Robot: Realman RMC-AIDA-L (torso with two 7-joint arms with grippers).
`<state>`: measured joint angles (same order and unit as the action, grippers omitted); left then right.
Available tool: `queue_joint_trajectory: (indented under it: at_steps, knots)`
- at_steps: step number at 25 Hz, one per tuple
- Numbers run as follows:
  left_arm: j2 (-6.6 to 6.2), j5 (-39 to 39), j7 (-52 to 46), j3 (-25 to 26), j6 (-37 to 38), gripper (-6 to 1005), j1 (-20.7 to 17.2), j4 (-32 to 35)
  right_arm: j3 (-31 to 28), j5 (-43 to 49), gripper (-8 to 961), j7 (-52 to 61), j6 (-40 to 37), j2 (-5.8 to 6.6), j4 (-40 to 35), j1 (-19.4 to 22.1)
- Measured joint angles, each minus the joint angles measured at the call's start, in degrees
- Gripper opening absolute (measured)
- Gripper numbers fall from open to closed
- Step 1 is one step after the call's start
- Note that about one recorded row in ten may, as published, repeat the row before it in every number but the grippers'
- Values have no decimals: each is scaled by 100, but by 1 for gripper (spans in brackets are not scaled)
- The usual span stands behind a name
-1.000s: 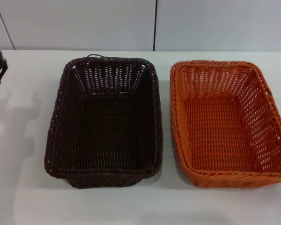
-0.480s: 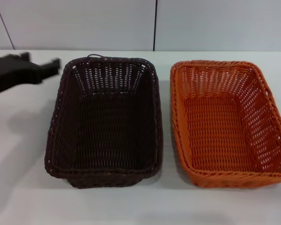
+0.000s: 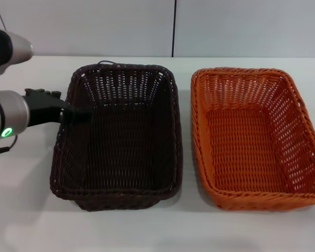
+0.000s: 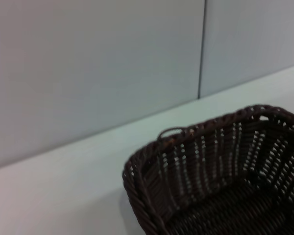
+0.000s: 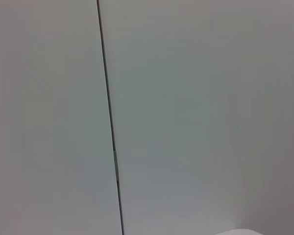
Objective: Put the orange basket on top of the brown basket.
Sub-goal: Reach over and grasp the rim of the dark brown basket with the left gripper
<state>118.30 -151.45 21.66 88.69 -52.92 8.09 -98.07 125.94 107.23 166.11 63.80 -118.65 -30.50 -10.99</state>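
The orange basket [image 3: 254, 139] stands on the white table at the right, empty and upright. The brown basket [image 3: 121, 142] stands just to its left, also empty, with a narrow gap between them. My left gripper [image 3: 77, 112] reaches in from the left at the brown basket's left rim, near its far corner. The left wrist view shows the brown basket's far corner [image 4: 215, 166] close below. My right gripper is out of view; its wrist view shows only the wall.
The white table [image 3: 26, 205] runs around both baskets, with bare surface to the left and in front. A grey panelled wall [image 3: 173, 26] stands right behind the table's far edge.
My left arm has swung in from the far left edge of the table to the brown basket's left rim. Neither basket has moved.
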Motion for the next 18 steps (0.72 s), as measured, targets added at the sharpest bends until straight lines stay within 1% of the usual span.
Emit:
queue_joint_trajectory:
  at_steps: [1,2,4,6,10,11,12,15,17,18]
  knots:
    - [0,0,0,0,0,738,0,0,0,0,789,0,0,0,0,0]
    - [-2,-23,-108,8,-115,737,132,134,0,0,789,0,0,0,3,1]
    - [-2,-23,-108,8,-115,734,132,134,0,0,789,0,0,0,6,5]
    - [2,-222,-298,25,-244,732,284,277,0,0,789,0,-5,0,7,5]
    - [-2,-352,-439,25,-338,726,336,305,0,0,788,0,-57,0,16,8]
    - [-5,-624,-648,25,-569,725,525,466,0,0,788,0,-62,0,17,9]
    - [-6,-672,-685,21,-621,723,601,558,0,0,788,0,-73,0,18,9]
    - [-6,-672,-685,21,-621,719,601,558,0,0,788,0,-79,0,18,9]
    - [-6,-687,-709,16,-670,717,674,650,0,0,788,0,-86,0,19,9]
    - [0,-687,-799,8,-744,715,864,910,0,0,788,0,-111,0,19,12]
